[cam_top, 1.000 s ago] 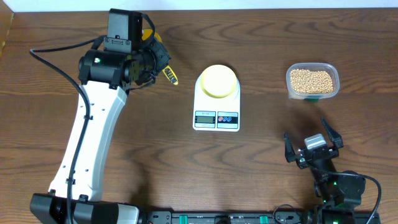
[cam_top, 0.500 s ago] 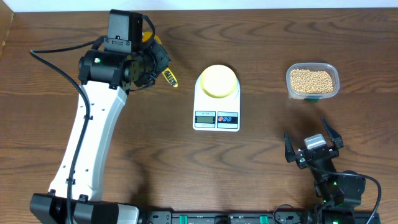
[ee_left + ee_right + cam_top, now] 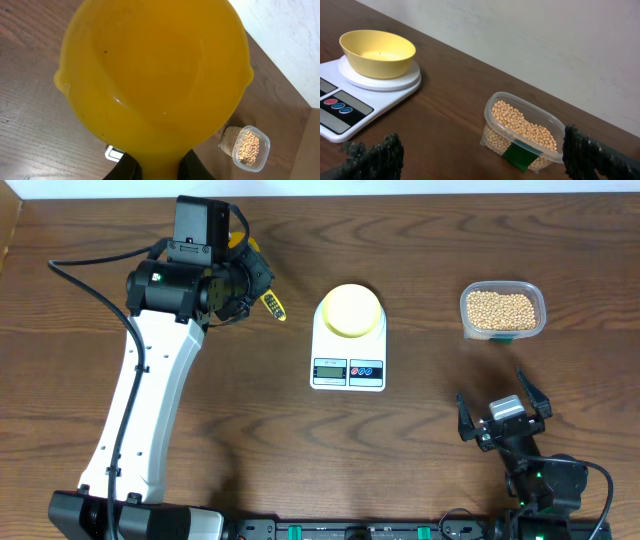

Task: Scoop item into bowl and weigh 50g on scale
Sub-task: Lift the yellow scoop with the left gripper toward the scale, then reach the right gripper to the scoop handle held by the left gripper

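The tan beans (image 3: pixel 502 308) fill a clear plastic tub (image 3: pixel 503 311) at the right; they also show in the right wrist view (image 3: pixel 520 121) and small in the left wrist view (image 3: pixel 250 145). The pale yellow bowl (image 3: pixel 351 309) stands empty on the white scale (image 3: pixel 348 365), also seen in the right wrist view (image 3: pixel 377 51). My left gripper (image 3: pixel 258 283) is shut on the handle of a bright yellow scoop (image 3: pixel 152 75), held above the table left of the scale. My right gripper (image 3: pixel 503 416) is open and empty, held above the table in front of the tub.
The scale's display and buttons (image 3: pixel 347 370) face the front edge. A green label (image 3: pixel 519 155) is on the tub's near side. A pale wall (image 3: pixel 545 40) runs behind the table. The left arm's white link (image 3: pixel 140 400) crosses the left side.
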You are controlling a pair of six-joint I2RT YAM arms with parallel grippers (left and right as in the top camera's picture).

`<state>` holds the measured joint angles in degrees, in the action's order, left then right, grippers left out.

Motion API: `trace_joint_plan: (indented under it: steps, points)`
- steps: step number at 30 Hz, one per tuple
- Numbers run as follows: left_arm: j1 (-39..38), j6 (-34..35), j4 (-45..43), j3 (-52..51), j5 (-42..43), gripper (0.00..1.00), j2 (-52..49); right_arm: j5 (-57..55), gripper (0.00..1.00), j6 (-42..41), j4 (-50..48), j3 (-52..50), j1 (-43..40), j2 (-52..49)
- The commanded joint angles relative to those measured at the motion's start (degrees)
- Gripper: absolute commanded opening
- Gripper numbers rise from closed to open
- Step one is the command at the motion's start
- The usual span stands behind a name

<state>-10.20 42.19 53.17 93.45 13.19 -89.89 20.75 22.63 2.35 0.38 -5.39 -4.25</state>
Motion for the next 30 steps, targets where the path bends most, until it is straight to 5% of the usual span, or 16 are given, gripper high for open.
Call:
trace_joint_plan:
  steps: [1,10,19,25,30]
  points:
    - [0.09,0.13,0.35,-0.50,-0.37,0.08,0.02,-0.26,0.99,0.17,0.28,-0.07,-0.20,0.11]
    - [0.09,3.06,0.09,-0.50,-0.39,0.08,0.02,-0.26,0.99,0.17,0.28,-0.07,-0.20,0.11]
    - [0.09,19.67,0.39,-0.50,0.48,0.08,0.02,4.76,0.99,0.11,0.24,-0.07,-0.17,0.11]
    - [0.09,23.50,-0.55,-0.50,7.98,0.08,0.02,10.05,0.99,-0.57,-2.91,-0.07,-0.20,0.11]
    - [0.09,23.50,-3.54,-0.50,11.91,0.08,0.02,5.81,0.99,-23.56,-10.88,1.29,-0.22,0.09]
